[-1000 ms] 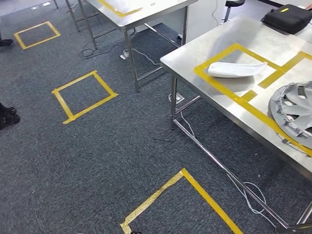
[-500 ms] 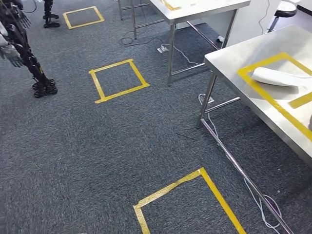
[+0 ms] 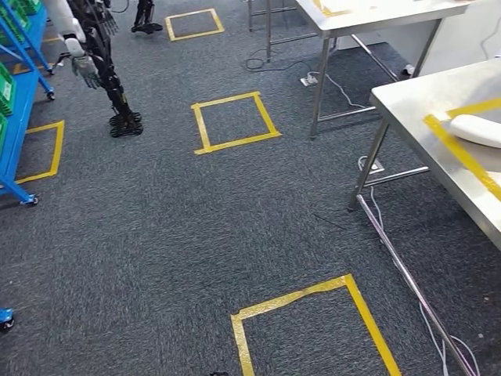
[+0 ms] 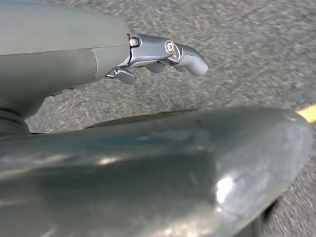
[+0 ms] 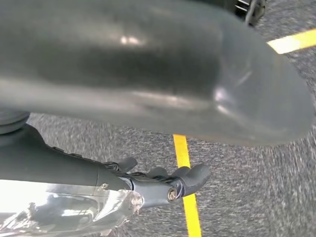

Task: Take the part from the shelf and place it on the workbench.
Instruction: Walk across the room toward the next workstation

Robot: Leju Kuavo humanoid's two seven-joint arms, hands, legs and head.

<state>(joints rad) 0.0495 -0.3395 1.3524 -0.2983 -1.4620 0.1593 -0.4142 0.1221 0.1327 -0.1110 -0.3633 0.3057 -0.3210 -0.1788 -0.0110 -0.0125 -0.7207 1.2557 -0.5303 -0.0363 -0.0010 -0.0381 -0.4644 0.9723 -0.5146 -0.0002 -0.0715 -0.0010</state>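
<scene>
Shelf (image 3: 18, 86) cut off at edge, white part (image 3: 478, 129) prob. cropped too.

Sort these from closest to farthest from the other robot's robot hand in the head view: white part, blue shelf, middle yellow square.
1. blue shelf, far left, beside that robot hand.
2. middle yellow square, on the floor in the centre.
3. white part, on the table at far right.
</scene>
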